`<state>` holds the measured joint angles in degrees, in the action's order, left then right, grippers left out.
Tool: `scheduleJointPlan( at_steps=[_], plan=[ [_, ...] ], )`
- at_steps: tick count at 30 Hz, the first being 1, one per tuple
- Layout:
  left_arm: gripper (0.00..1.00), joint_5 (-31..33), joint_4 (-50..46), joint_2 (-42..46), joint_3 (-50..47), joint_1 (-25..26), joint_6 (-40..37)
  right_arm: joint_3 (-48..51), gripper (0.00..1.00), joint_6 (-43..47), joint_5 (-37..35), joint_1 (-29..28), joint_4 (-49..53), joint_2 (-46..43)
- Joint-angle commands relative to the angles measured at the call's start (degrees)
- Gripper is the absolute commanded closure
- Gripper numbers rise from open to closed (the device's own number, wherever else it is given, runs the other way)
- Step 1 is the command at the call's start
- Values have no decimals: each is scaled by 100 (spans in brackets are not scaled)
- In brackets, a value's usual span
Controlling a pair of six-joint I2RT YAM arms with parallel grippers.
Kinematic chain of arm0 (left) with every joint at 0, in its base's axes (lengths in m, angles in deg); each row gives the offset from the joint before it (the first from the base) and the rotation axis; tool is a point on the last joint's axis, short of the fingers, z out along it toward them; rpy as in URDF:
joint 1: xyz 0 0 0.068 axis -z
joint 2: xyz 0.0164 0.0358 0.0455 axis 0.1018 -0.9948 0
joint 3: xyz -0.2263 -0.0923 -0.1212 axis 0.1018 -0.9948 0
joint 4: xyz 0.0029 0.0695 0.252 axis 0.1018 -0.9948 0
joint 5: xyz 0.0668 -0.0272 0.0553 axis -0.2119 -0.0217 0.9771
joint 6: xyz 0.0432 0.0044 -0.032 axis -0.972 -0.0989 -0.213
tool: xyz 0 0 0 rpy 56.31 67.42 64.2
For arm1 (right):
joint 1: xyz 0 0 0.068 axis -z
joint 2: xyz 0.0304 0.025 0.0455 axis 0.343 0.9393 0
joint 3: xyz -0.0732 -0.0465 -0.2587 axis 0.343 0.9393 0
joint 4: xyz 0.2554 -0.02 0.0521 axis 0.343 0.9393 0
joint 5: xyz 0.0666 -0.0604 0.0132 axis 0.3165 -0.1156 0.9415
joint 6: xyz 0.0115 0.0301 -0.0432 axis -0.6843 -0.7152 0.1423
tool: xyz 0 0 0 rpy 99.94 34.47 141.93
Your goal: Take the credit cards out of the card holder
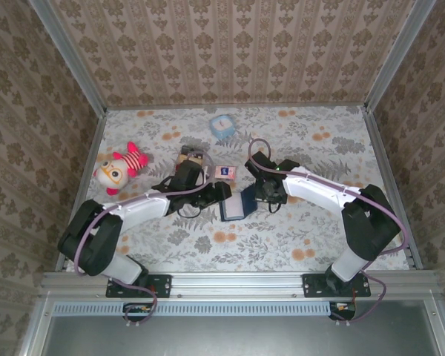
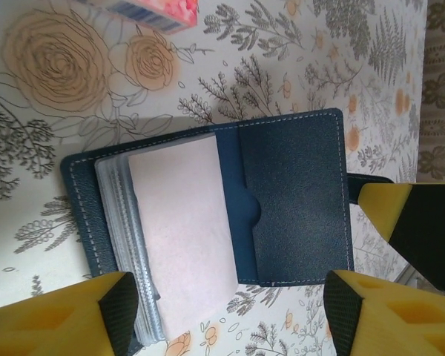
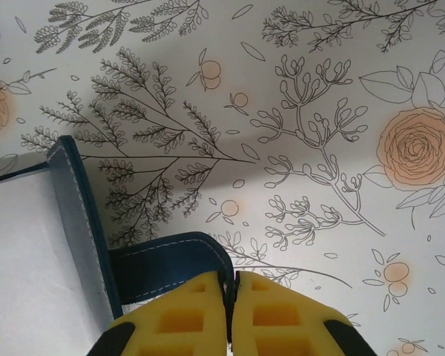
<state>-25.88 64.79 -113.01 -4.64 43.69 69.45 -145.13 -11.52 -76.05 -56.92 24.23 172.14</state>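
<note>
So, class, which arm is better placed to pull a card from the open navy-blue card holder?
Left. The left gripper is open above the navy-blue card holder, its fingers straddling the pale sleeve stack. The right gripper is shut on the holder's snap tab, likely steadying it.

The card holder (image 1: 236, 205) lies open near the middle of the worktop (image 1: 319, 237), a touch toward 6 o'clock. It is dark navy leather with pale stitching along the edges. In the left wrist view, a stack of clear plastic sleeves (image 2: 122, 222) under a pale pinkish leaf (image 2: 185, 237) fills its 9 o'clock half. The 3 o'clock half is a navy pocket (image 2: 297, 193) with a half-round thumb notch. Its snap tab (image 3: 170, 263) sticks out at 3 o'clock, pinched by the right hand (image 3: 231, 285).
</note>
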Motion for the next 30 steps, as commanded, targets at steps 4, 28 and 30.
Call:
scheduleJointPlan(
  at_steps=[4,28,30],
  plan=[
    [32,-97,-26,-496,324,117,-25,231,93,-79,-170,63,69,14],
    [50,-75,-305,-1076,721,170,12,567,93,44,118,144,-402,94],
    [50,-89,-286,-1120,709,168,34,571,93,52,119,145,-412,108]
  ],
)
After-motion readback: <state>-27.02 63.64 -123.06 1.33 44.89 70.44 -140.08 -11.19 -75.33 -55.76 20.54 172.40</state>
